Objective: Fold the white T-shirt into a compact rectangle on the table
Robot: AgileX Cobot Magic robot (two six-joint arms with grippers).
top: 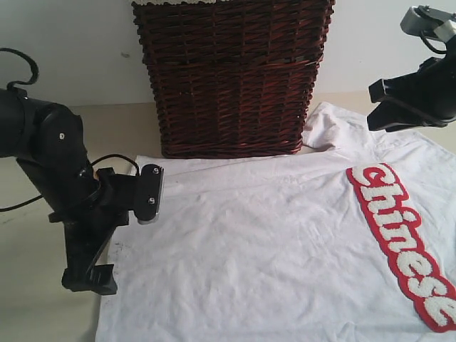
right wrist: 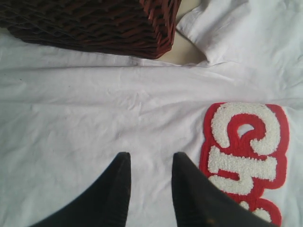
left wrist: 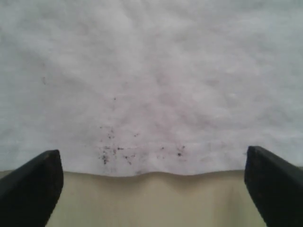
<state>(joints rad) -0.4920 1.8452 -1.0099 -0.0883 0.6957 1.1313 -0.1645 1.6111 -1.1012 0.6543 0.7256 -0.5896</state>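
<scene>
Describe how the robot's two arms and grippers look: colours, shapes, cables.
Both arms are black. The left arm has rounded glossy housings with small screws, a silver-grey plate near the wrist and black cables. The right arm carries a light grey part on top. The left gripper has blunt, wedge-shaped black fingers; the right gripper has blunt, wedge-shaped ones too.

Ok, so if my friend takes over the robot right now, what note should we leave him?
Left gripper: open wide, empty, over the edge of the white T-shirt.
Right gripper: open, empty, above the shirt beside the red lettering.
Shirt: spread flat on the table, lettering up, next to the wicker basket.
Done: no fold yet.
Left to do: every fold into a compact rectangle.
</scene>
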